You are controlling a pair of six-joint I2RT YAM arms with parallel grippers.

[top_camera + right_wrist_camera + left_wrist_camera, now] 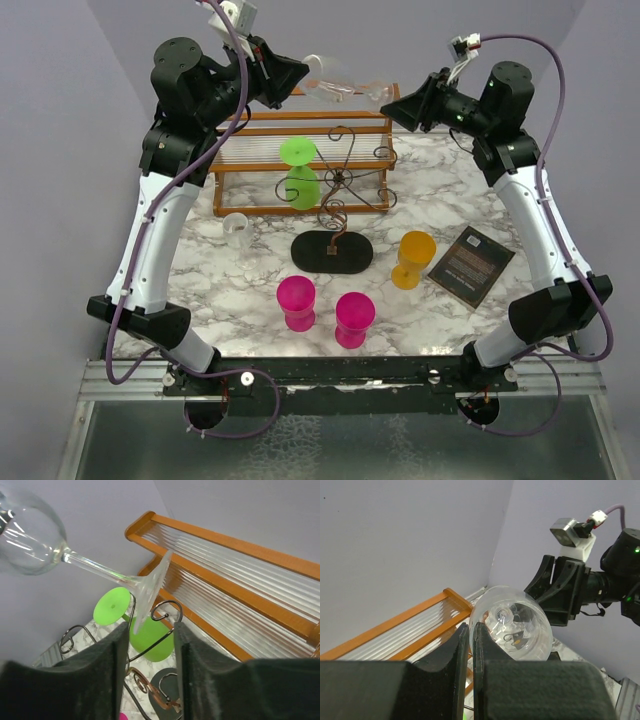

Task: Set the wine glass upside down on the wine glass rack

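My left gripper (300,72) is shut on the bowl rim of a clear wine glass (340,85), holding it sideways high above the table. The rim is pinched between the jaws in the left wrist view (470,630), where the bowl (512,625) points at my right gripper (560,587). My right gripper (395,105) is open, its jaws on either side of and just below the glass's foot (150,590), not touching it. The dark wire wine glass rack (345,185) stands below on its black oval base (332,252). A green glass (300,175) hangs upside down on it.
An orange-brown wooden slatted shelf (300,130) stands behind the rack. Two pink glasses (296,302) (354,318) and an orange glass (412,258) stand in front. A small clear cup (236,228) is at the left and a dark book (470,265) at the right.
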